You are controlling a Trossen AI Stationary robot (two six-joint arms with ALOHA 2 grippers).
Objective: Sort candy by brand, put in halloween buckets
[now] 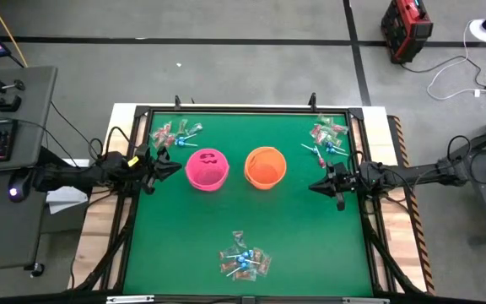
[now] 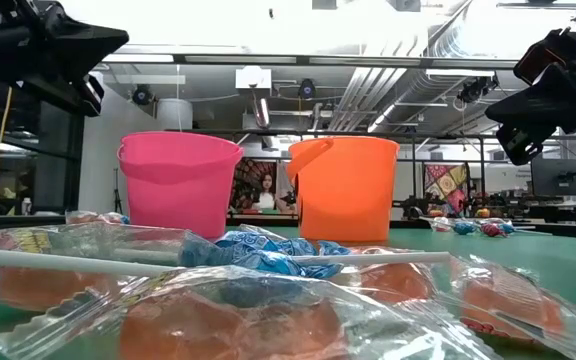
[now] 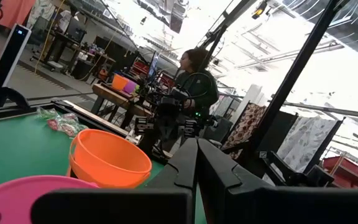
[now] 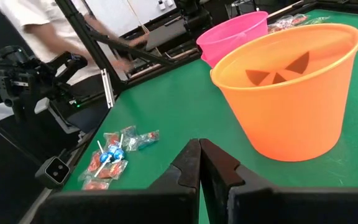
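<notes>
both tools empty and closed beside the buckets, candy unsorted in three heaps

the left tool [image 1: 169,166], fingers pressed shut on nothing, hangs above the green tabletop [image 1: 302,228] just outside the pink bucket [image 1: 207,168]; one candy heap [image 1: 175,133] lies close by, toward the far edge. the right tool [image 1: 320,186] is likewise closed and empty, just outside the orange bucket [image 1: 265,166], with a second candy heap [image 1: 328,137] near it. the third candy heap [image 1: 244,260] of blue lollipops and red-and-clear packets sits well apart from both, at the near edge. the buckets stand upright, side by side between the tools, seemingly so either arm can reach either one. no sorting looks begun.
</notes>
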